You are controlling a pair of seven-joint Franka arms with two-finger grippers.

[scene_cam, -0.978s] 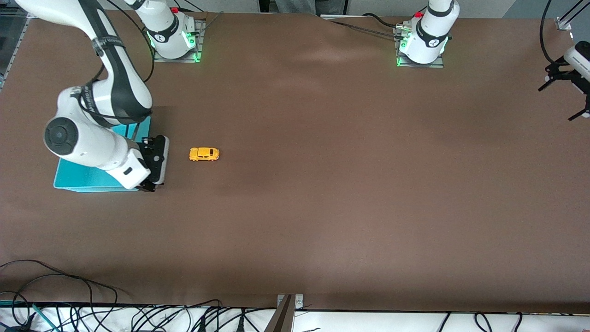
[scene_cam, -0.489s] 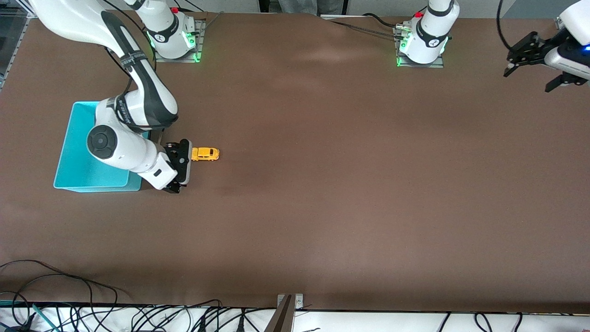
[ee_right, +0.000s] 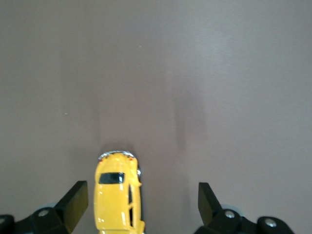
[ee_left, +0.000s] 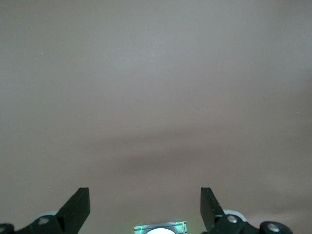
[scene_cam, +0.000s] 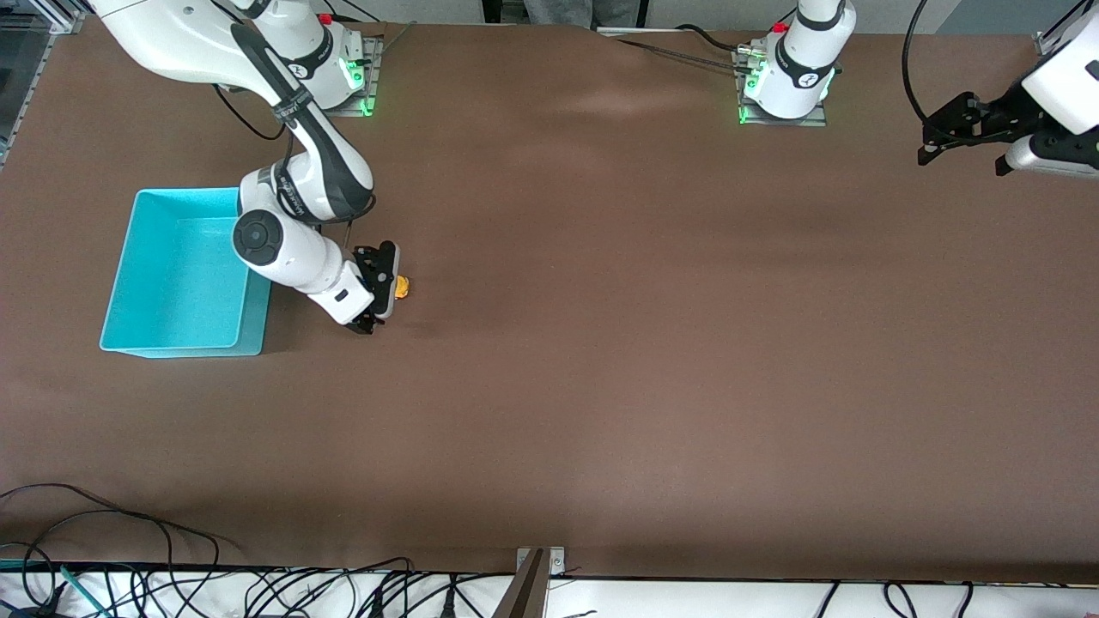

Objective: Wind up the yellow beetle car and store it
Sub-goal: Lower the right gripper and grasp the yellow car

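Observation:
The yellow beetle car (ee_right: 118, 195) stands on the brown table beside the turquoise bin (scene_cam: 172, 348), toward the right arm's end. In the front view only its tip (scene_cam: 403, 286) shows past the hand. My right gripper (scene_cam: 385, 288) hangs over the car. In the right wrist view it (ee_right: 141, 195) is open, and the car lies lengthwise between the fingers (ee_right: 77, 194), closer to one of them and touching neither. My left gripper (scene_cam: 960, 154) hovers open over the left arm's end of the table, with only bare table below it (ee_left: 145, 197).
The bin holds nothing that I can see. The two arm bases (scene_cam: 786, 81) stand along the edge farthest from the front camera. Cables (scene_cam: 129, 532) and a metal bracket (scene_cam: 534, 579) lie along the nearest edge. The left arm's base (ee_left: 161, 228) shows in the left wrist view.
The right arm has swung from over the bin toward the car, now covering most of it. The left gripper has come in from the edge over the table's end.

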